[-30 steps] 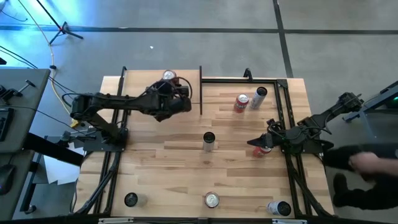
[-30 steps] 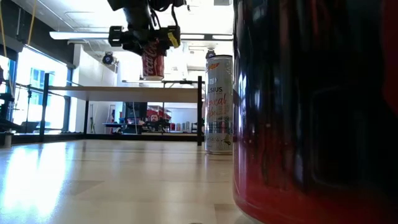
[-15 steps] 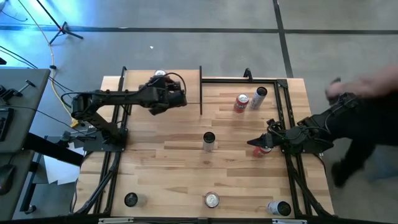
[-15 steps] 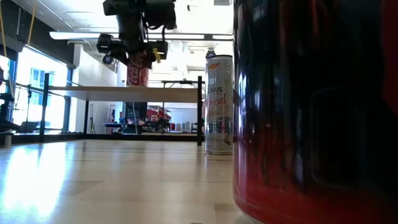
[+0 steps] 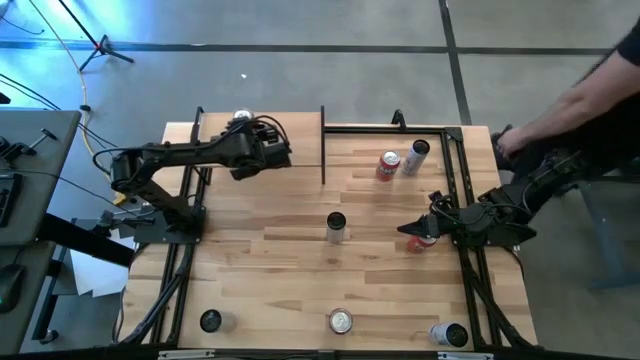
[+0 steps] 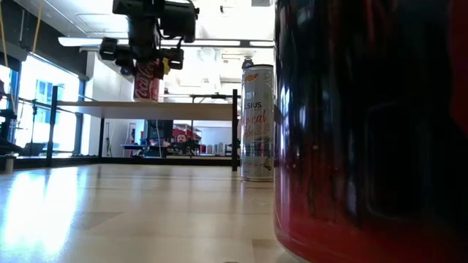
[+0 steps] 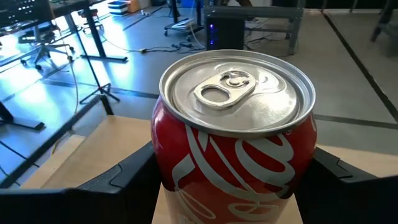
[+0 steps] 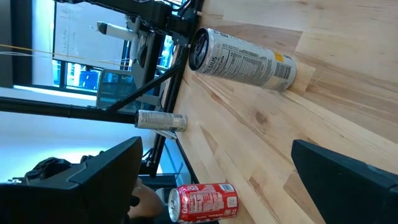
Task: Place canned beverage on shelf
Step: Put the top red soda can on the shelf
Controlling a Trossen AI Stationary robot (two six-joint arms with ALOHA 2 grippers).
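A red can point(image 7: 235, 140) (silver top, tab unopened) fills the frame's centre, clamped between dark fingers point(image 7: 118, 180) at lower left and right.

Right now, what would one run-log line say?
left tool: holds red can above shelf | right tool: open, waiting

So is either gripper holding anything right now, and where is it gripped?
The left gripper holds the red can by its sides, below the rim. The right gripper is open and empty.
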